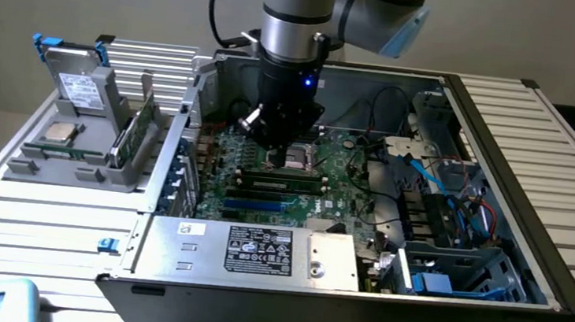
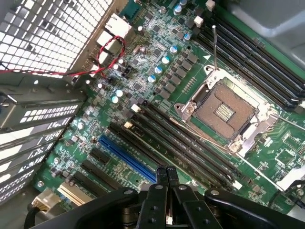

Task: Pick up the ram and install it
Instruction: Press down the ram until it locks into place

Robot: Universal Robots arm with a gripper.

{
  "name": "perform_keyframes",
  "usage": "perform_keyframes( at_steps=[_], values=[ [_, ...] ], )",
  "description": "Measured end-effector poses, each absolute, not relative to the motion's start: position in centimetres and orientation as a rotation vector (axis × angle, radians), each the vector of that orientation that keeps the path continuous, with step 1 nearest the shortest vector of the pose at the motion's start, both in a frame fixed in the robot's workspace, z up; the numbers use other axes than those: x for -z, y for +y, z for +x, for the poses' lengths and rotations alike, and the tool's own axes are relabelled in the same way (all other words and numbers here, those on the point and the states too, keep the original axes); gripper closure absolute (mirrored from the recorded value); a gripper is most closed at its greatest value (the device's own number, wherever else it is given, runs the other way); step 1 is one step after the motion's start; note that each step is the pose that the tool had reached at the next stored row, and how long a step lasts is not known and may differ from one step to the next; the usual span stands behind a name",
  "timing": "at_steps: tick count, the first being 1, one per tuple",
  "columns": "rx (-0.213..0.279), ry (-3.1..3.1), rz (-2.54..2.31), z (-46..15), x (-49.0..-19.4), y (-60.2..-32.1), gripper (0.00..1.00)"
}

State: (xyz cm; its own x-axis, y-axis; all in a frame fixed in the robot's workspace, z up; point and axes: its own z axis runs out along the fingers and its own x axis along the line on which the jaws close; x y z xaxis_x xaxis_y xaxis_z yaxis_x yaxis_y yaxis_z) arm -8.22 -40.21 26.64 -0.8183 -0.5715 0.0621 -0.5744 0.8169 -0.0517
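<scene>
The tool [image 1: 286, 154] hangs straight down inside the open computer case [image 1: 500, 150], low over the motherboard [image 1: 338, 186] and just above the black memory slots [image 1: 280, 182], a posture that suits work on those slots, since they run crosswise right beneath it. In the wrist view the tool [image 2: 165, 177] is clenched: its two thin fingertips [image 2: 160, 175] meet with nothing between them, so it carries no load. The ram [image 1: 129, 139] seems to be the thin green stick standing on edge in the grey rack [image 1: 65, 170] on the counter [image 1: 38, 224], left of the case and well apart from the tool. The rack holds it upright, probably so that its top edge can be gripped from above. The grey drive [image 1: 81, 90] and the square processor chip [image 1: 58, 133] sit in the same rack. From the exterior view alone, the strip under the tool could pass for a seated stick, and it does seem to be one. The wrist view is closer and shows the memory slots [image 2: 190, 152] as long dark grooves, one with a green stick seated in it, lying between the open processor socket [image 2: 226, 109] and the blue expansion slot [image 2: 126, 155]. The exterior view gives what the wrist camera cannot, namely the rack and how the arm stands over the case.
</scene>
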Motion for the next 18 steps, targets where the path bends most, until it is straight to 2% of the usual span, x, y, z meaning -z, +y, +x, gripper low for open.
perform_keyframes(
  at_steps=[18],
  values=[
    [-0.081,-3.060,0.648,-8.22,-26.64,-40.21,0.89]
  ],
)
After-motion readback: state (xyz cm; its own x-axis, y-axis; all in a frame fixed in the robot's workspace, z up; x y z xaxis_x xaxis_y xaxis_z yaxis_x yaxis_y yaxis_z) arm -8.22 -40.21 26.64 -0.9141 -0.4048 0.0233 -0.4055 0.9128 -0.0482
